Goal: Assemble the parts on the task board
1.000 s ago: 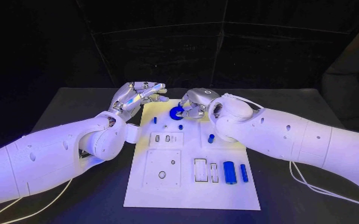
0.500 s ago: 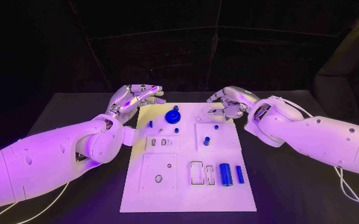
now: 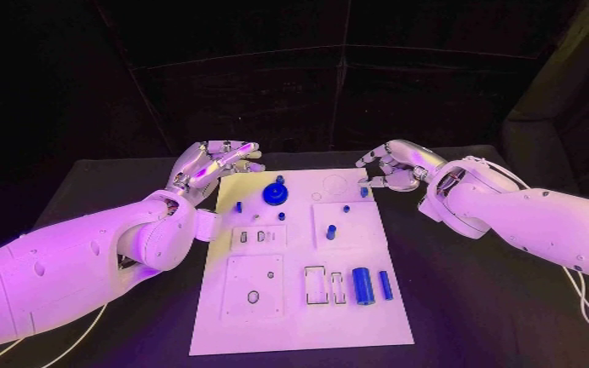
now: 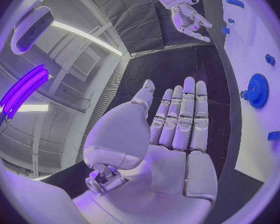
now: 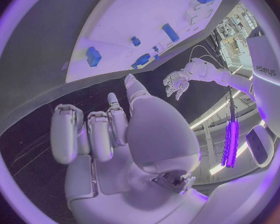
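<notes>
The head camera is looking down on the flat white task board point(image 3: 294, 300) — both wrist cameras are sharing it point(image 4: 252, 139) point(image 5: 134, 15) from close behind their palms.

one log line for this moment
left hand: open, beside board | right hand: empty, off board | blue gear: on task board

Both the left hand point(image 3: 221, 162) and right hand point(image 3: 395, 165) hover empty beside the task board point(image 3: 294, 300), flanking its far end.

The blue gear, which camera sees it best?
The left wrist view: the gear shows its toothed rim large on the board. The head view shows it small, from above. The right wrist view shows it edge-on, tiny.
</notes>
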